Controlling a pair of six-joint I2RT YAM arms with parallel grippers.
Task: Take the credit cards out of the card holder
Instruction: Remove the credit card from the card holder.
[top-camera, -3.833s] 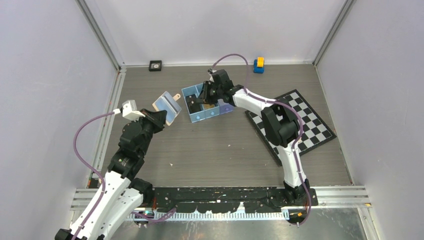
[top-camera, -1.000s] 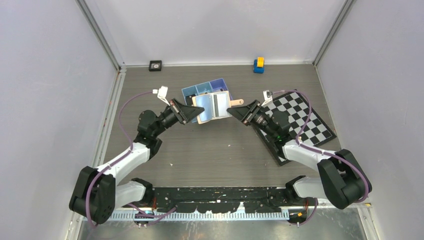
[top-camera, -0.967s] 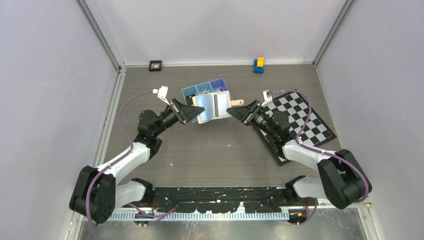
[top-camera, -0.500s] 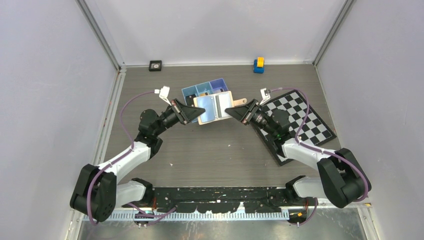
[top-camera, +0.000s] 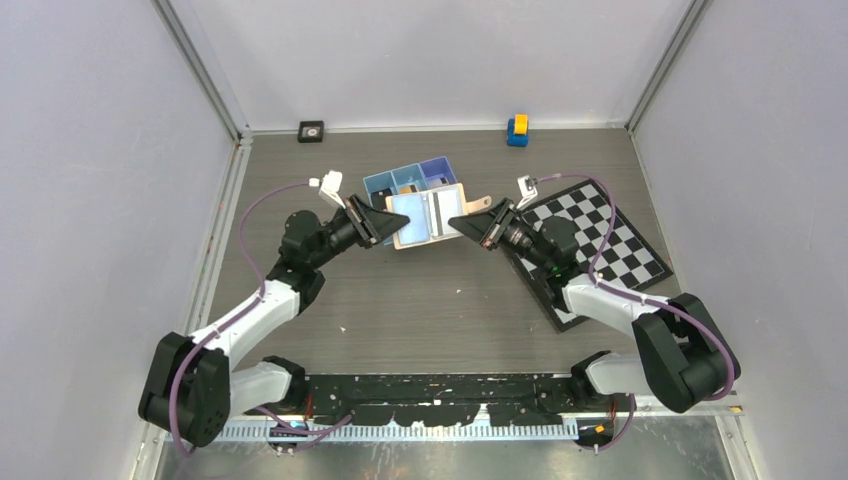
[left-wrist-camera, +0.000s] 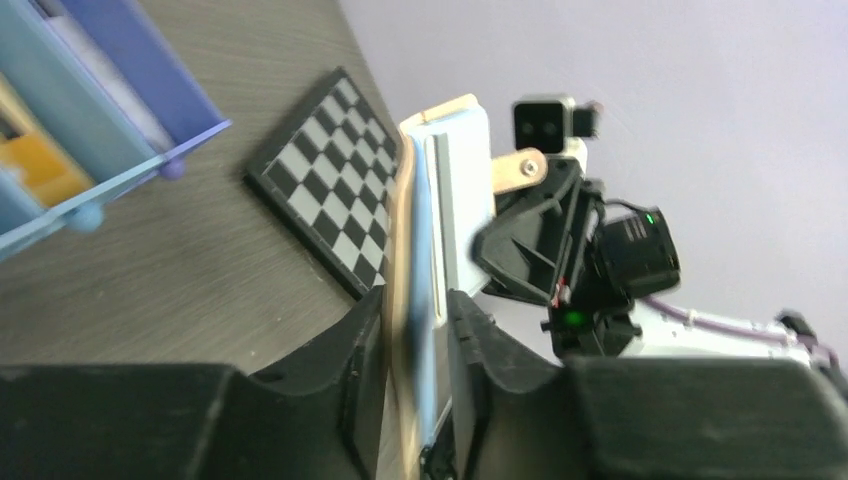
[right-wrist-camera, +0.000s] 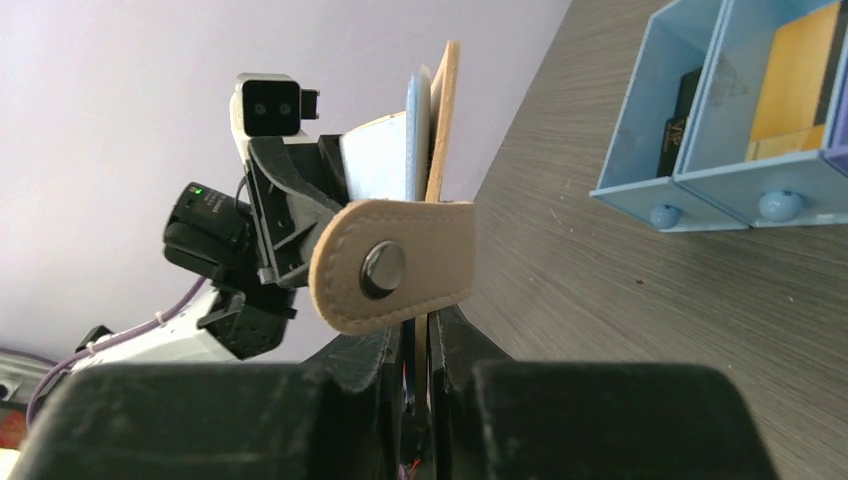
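Note:
The tan card holder (top-camera: 428, 215) hangs open above the table, just in front of the blue tray, its pale blue and white inner faces turned up. My left gripper (top-camera: 385, 222) is opening around its left edge, where the tan leather and blue lining (left-wrist-camera: 420, 200) sit between the fingers (left-wrist-camera: 365, 330). The right edge is pinched by my right gripper (top-camera: 462, 222), just under the snap tab (right-wrist-camera: 395, 265). Three credit cards lie in the tray: a black one (right-wrist-camera: 680, 120), an orange-tan one (right-wrist-camera: 795, 90) and a greyish one. Whether a card is still in the holder I cannot tell.
The blue three-compartment tray (top-camera: 378, 184) stands right behind the holder. A checkerboard mat (top-camera: 610, 240) lies to the right, under the right arm. A yellow and blue toy (top-camera: 517, 129) and a small black object (top-camera: 311, 130) sit by the back wall.
The right jaws have narrowed onto the holder's right edge. The holder has moved a little toward the tray and lies flatter. Both arms have moved to the right with it.

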